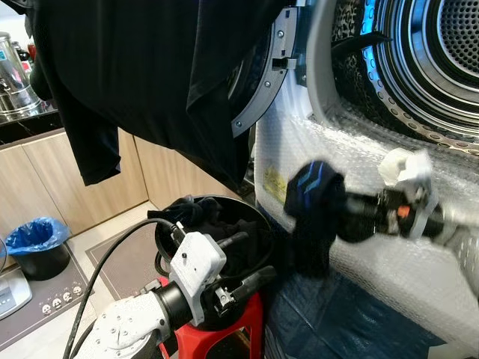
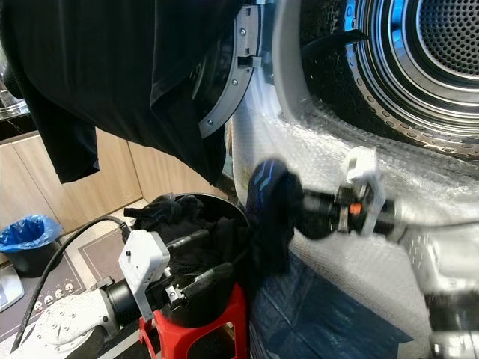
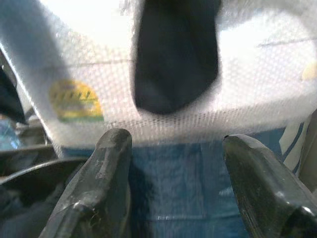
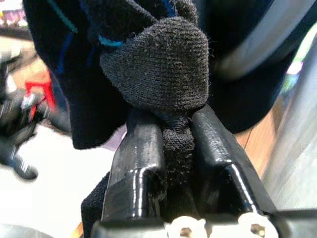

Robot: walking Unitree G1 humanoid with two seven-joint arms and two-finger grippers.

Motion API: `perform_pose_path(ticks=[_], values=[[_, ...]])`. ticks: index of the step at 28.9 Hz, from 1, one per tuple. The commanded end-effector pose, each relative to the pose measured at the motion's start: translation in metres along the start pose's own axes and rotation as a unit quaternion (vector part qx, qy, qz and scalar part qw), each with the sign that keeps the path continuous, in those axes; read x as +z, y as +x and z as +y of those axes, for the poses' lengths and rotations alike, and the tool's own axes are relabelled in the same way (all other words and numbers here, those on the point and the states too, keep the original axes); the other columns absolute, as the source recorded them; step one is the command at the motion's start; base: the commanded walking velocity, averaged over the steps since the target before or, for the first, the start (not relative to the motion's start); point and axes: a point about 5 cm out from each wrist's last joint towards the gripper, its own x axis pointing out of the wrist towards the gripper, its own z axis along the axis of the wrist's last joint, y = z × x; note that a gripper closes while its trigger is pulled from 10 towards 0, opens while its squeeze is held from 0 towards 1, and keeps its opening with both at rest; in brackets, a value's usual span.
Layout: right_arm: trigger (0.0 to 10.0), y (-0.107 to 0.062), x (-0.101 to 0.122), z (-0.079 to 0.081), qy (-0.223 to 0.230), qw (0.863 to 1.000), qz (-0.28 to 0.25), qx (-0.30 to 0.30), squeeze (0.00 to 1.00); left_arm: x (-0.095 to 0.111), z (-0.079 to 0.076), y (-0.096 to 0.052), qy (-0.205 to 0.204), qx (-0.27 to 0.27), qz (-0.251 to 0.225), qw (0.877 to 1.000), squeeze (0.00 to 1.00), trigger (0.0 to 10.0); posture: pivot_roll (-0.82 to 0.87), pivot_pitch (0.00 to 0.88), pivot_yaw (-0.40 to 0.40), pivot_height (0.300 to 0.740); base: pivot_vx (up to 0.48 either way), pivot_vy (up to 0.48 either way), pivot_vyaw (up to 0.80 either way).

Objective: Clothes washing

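My right gripper [image 1: 318, 196] is shut on a dark sock with blue stripes [image 1: 308, 213], which hangs in front of the bubble-wrapped washing machine front [image 1: 359, 247], below the open drum [image 1: 430, 56]. In the right wrist view the sock [image 4: 158, 74] is pinched between both fingers [image 4: 141, 163]. My left gripper [image 1: 251, 262] is open over the black basket of dark clothes [image 1: 209, 224] on a red stool [image 1: 224, 329]. Its fingers [image 3: 106, 168] stand apart in the left wrist view, with the sock [image 3: 176, 54] beyond them. A large black garment [image 1: 150, 75] is draped over the open machine door [image 1: 258, 90].
A black bin with a blue bag [image 1: 37, 243] stands on the floor at left, beside wooden cabinets [image 1: 60, 179]. A scale [image 1: 11, 292] lies near the left edge. A metal kettle [image 1: 15, 75] sits on the counter. A blue cover [image 1: 337, 321] wraps the machine's base.
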Motion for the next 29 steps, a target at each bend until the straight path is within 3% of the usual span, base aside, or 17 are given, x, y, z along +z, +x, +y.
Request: perform_pose_path(ticks=[1, 7, 14, 15, 17, 23, 24, 28, 29], values=[[10.0, -0.001, 0.016, -0.005, -0.01, 1.0, -0.026, -0.004, 0.0, 0.005, -0.002, -0.002, 0.01, 0.001, 0.002, 1.0, 0.0, 10.0, 0.06, 0.0, -0.065, 0.74, 0.0, 0.0, 0.0], [10.0, 0.001, 0.041, -0.015, -0.017, 0.999, -0.034, 0.018, 0.0, 0.005, -0.004, -0.004, 0.015, 0.011, 0.003, 1.0, 0.0, 10.0, 0.07, 0.0, -0.079, 0.74, 0.0, 0.0, 0.0], [10.0, 0.001, 0.045, -0.019, -0.016, 0.999, -0.033, 0.029, 0.0, 0.006, -0.005, -0.005, 0.014, 0.014, 0.005, 1.0, 0.0, 10.0, 0.08, 0.0, -0.09, 0.74, 0.0, 0.0, 0.0], [10.0, 0.006, 0.065, -0.024, 0.003, 0.999, -0.039, 0.032, 0.0, 0.004, -0.009, -0.008, 0.0, 0.028, 0.009, 1.0, 0.0, 10.0, 0.1, 0.0, -0.117, 0.74, 0.0, 0.0, 0.0], [10.0, 0.01, 0.077, -0.026, -0.003, 0.998, -0.049, 0.031, 0.0, 0.003, -0.013, -0.009, -0.009, 0.034, 0.012, 0.999, 0.0, 10.0, 0.1, 0.0, -0.122, 0.74, 0.0, 0.0, 0.0], [10.0, 0.017, 0.091, -0.039, -0.007, 0.997, -0.046, -0.06, 0.0, 0.001, -0.018, -0.01, -0.022, 0.031, 0.018, 0.999, 0.0, 10.0, 0.09, 0.0, -0.13, 0.74, 0.0, 0.0, 0.0], [10.0, 0.017, 0.093, -0.046, -0.021, 0.994, -0.025, -0.109, 0.0, 0.001, -0.02, -0.011, -0.029, 0.032, 0.017, 0.999, 0.0, 10.0, 0.09, 0.0, -0.136, 0.74, 0.0, 0.0, 0.0], [10.0, 0.014, 0.098, -0.053, -0.032, 0.985, -0.009, -0.167, 0.0, 0.001, -0.025, -0.013, -0.044, 0.037, 0.023, 0.998, 0.0, 10.0, 0.09, 0.0, -0.144, 0.74, 0.0, 0.0, 0.0], [10.0, 0.013, 0.102, -0.058, -0.034, 0.976, -0.004, -0.214, 0.0, 0.0, -0.028, -0.015, -0.054, 0.039, 0.027, 0.997, 0.0, 10.0, 0.09, 0.0, -0.147, 0.74, 0.0, 0.0, 0.0]])
